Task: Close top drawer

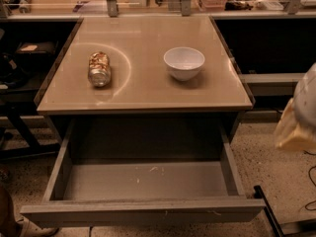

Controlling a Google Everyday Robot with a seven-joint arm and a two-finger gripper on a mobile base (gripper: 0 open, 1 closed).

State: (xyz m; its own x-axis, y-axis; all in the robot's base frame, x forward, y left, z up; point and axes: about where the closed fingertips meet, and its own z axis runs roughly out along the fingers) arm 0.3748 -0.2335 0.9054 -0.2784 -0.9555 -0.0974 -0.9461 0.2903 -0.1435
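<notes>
The top drawer (143, 212) is pulled far out from under the tan tabletop (143, 90). It is wide, shallow and grey, and its floor (148, 180) is bare, with whitish scratches. Its flat front runs along the bottom of the view. My gripper (297, 117) shows as a pale, blurred shape at the right edge. It is beside the drawer's right side, above the floor and apart from the drawer.
A white bowl (183, 62) and a can lying on its side (99, 68) sit on the tabletop. Dark shelving flanks the cabinet on both sides. A black bar (266, 209) lies on the speckled floor by the drawer's right front corner.
</notes>
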